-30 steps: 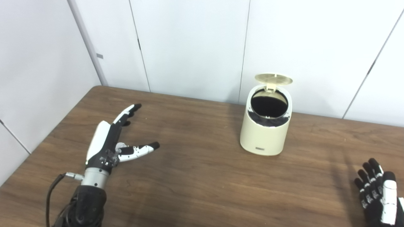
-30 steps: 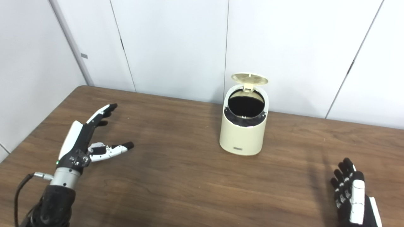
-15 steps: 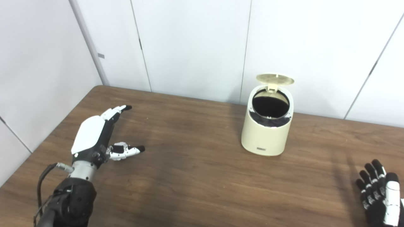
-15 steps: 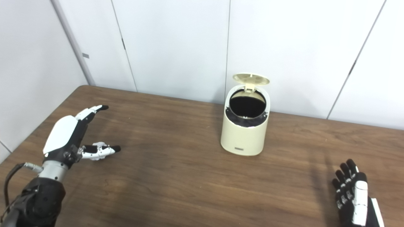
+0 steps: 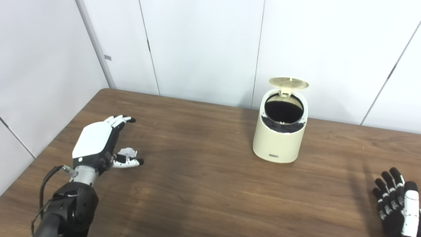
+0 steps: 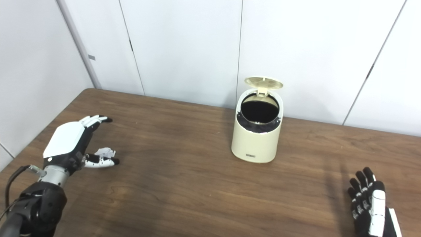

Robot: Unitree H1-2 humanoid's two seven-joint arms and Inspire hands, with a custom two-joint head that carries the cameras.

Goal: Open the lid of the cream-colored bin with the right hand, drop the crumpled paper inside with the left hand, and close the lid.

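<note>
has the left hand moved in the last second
Yes. The left hand has rolled palm-down and pulled back leftward, away from the bin, lowering over the crumpled paper on the table. The camera shifted slightly too.

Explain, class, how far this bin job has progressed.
Done: the lid of the cream-colored bin stands open. In hand: the left robot hand is over the crumpled paper, not gripping it. The right robot hand is held open above the table. Left: grasp, drop, close.
</note>
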